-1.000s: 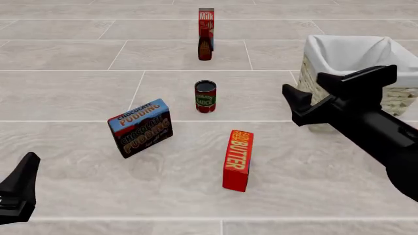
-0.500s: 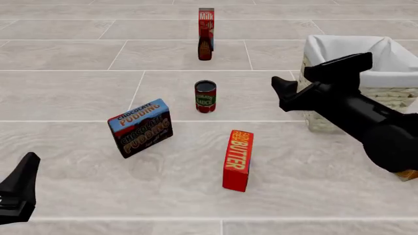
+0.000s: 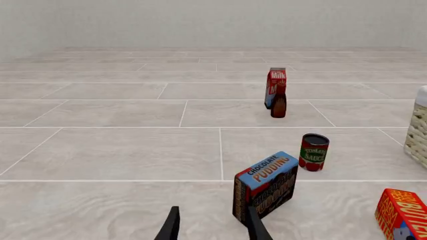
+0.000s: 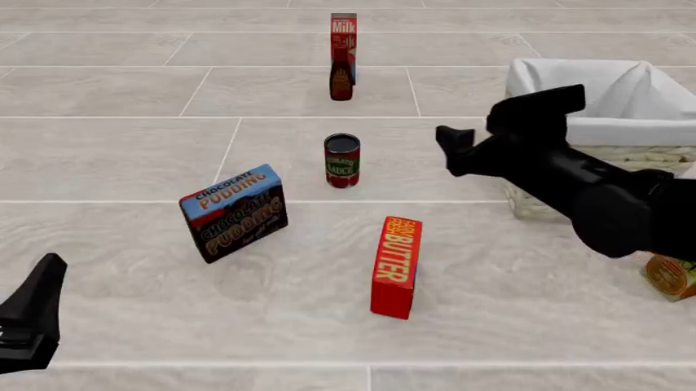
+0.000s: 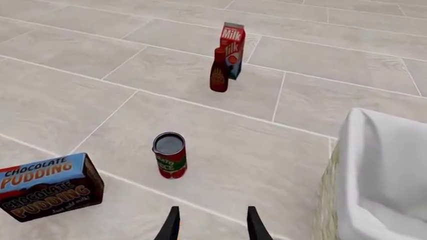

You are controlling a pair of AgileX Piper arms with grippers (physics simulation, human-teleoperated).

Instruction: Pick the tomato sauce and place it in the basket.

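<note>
The tomato sauce (image 4: 341, 160) is a small red can with a dark top and a green-and-white label, standing upright mid-table; it also shows as the can (image 3: 313, 152) and the can (image 5: 169, 155). The basket (image 4: 636, 130), cream wicker with a white cloth lining, stands at the right, and its edge shows as the basket (image 5: 380, 175) and the basket (image 3: 419, 130). My right gripper (image 4: 468, 126) hovers open between can and basket, right of the can and apart from it; its fingers (image 5: 172, 225) hold nothing. My left gripper (image 4: 44, 277) rests open at the near left, well short of the can.
A chocolate pudding box (image 4: 233, 212) leans left of the can. A red butter box (image 4: 394, 266) stands in front of it. Farther back are a milk carton (image 4: 344, 32) and a dark bottle (image 4: 341, 77). A small orange object (image 4: 669, 277) lies under my right arm.
My right arm has moved left and forward, away from the basket front toward the can, staying open. The left gripper and all objects have not moved.
</note>
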